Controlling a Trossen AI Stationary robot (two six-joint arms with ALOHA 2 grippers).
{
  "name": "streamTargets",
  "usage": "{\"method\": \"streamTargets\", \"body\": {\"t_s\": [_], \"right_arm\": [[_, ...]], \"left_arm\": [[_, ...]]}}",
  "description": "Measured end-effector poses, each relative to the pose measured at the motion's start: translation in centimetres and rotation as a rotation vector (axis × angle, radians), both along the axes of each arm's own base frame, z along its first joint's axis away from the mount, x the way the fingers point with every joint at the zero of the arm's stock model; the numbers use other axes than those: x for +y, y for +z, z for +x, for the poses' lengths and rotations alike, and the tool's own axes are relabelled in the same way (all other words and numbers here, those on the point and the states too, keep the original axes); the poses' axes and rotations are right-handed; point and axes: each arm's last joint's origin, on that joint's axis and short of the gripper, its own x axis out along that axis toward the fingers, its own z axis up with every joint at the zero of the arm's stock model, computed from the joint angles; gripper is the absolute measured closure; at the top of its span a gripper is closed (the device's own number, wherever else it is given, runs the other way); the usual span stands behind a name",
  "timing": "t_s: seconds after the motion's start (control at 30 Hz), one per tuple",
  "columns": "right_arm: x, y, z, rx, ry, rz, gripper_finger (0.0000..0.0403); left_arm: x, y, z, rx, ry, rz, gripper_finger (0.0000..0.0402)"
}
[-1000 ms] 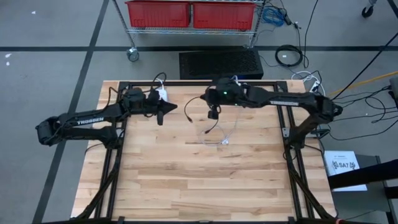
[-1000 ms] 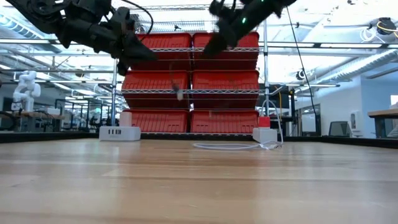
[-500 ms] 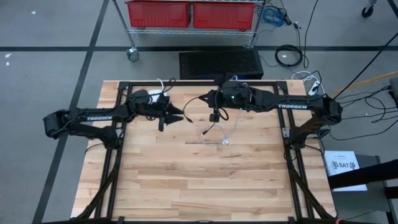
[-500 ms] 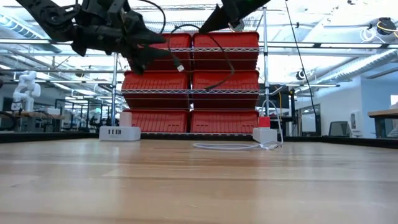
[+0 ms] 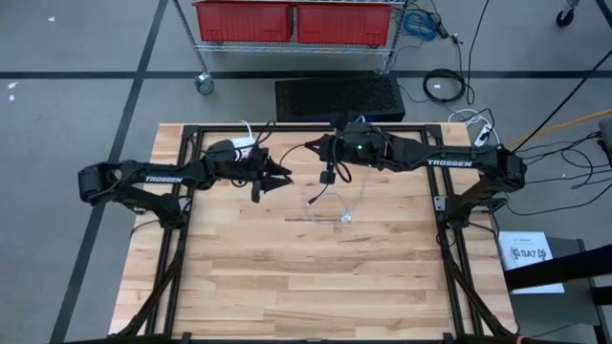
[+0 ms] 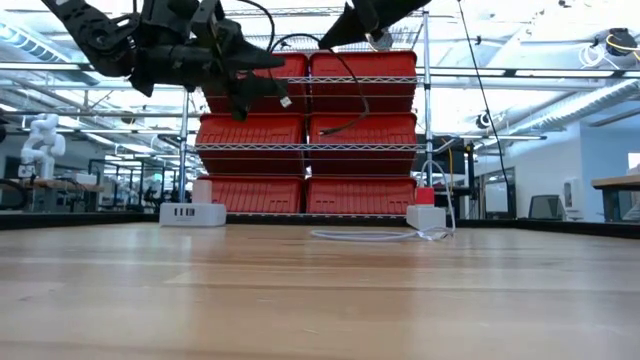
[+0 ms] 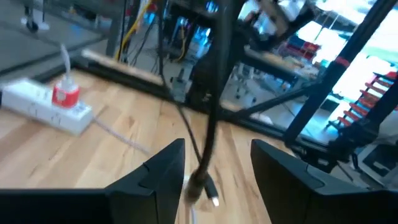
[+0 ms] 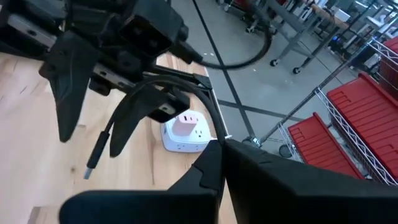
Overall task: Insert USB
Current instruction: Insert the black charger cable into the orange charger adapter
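Currently my left claw is about half open, with the black cable's plug hanging between the fingers, ungripped. My right claw pinches the cable higher up, both held well above the table. Risk: the plug swings loose, so closing off-centre could knock it aside or grip it crooked. The power strip lies at the table's far edge.

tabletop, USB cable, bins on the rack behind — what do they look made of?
Tabletop: wood planks, light and matte, with visible grain and board seams.
USB cable: black, probably rubber or plastic jacket, since it hangs in a loose loop from the right gripper; its plug tip looks metallic.
Bins: red, likely moulded plastic, smooth with slight sheen, on a wire rack.
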Motion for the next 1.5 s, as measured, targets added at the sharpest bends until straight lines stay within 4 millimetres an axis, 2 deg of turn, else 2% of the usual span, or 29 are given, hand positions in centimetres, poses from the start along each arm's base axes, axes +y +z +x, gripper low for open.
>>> {"method": "streamTargets", "body": {"t_s": [0.17,0.27,0.4,0.57,0.63,0.8,1.0,1.1,1.27,1.37,1.5], "right_arm": [[0.0,0.0,0.0,-0.003,-0.004,0.011,0.0403],[0.0,0.0,0.0,-0.004,-0.004,0.011,0.0403],[0.0,0.0,0.0,-0.008,-0.016,0.007,0.0403],[-0.1,0.4,-0.2,-0.020,-0.055,-0.008,0.0403],[-0.1,0.8,-0.4,-0.042,-0.055,-0.011,0.0403],[0.0,1.5,-0.8,-0.082,-0.055,-0.018,0.0403],[0.0,1.7,-0.9,-0.101,-0.067,0.016,0.0397],[0.0,1.6,-1.0,-0.095,-0.076,0.041,0.0374],[0.0,1.5,-1.0,-0.095,-0.083,0.062,0.0323],[0.0,1.4,-1.1,-0.086,-0.083,0.063,0.0300],[0.0,1.3,-1.1,-0.070,-0.083,0.065,0.0284]], "left_arm": [[0.1,0.0,0.2,-0.016,0.014,0.006,0.0215],[0.1,0.1,0.2,-0.022,0.014,0.004,0.0233],[0.1,0.1,0.2,-0.017,0.018,-0.017,0.0281],[0.1,0.0,0.2,-0.012,0.018,-0.019,0.0365],[0.2,0.1,0.2,-0.013,0.027,-0.013,0.0383],[0.4,0.4,-0.1,-0.028,0.097,0.055,0.0382],[1.3,1.9,-1.2,-0.005,0.157,0.160,0.0384],[1.6,2.6,-2.0,0.090,0.207,0.224,0.0384],[1.8,3.2,-3.4,0.366,0.324,0.377,0.0384],[1.8,2.8,-4.0,0.493,0.366,0.453,0.0384],[2.4,2.0,-4.6,0.549,0.379,0.486,0.0384]]}}
